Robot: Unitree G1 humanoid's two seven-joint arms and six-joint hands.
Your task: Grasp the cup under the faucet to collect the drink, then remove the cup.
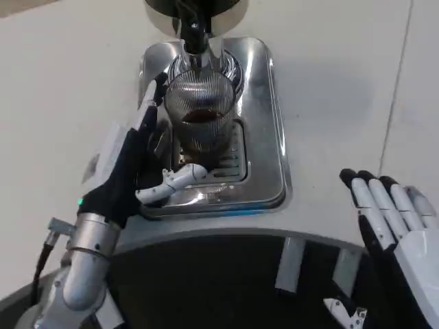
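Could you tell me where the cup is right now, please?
The cup stands upper centre in the head view, on the metal drip tray directly under the faucet, with the left hand beside it.

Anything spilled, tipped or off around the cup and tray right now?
Nothing stands out. The cup stands upright on the metal tray under the faucet, with dark drink inside and no spill visible. The left hand is beside it; the right hand waits, open.

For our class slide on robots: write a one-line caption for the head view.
Left hand is beside a ribbed glass cup of dark drink under the faucet; right hand waits open.
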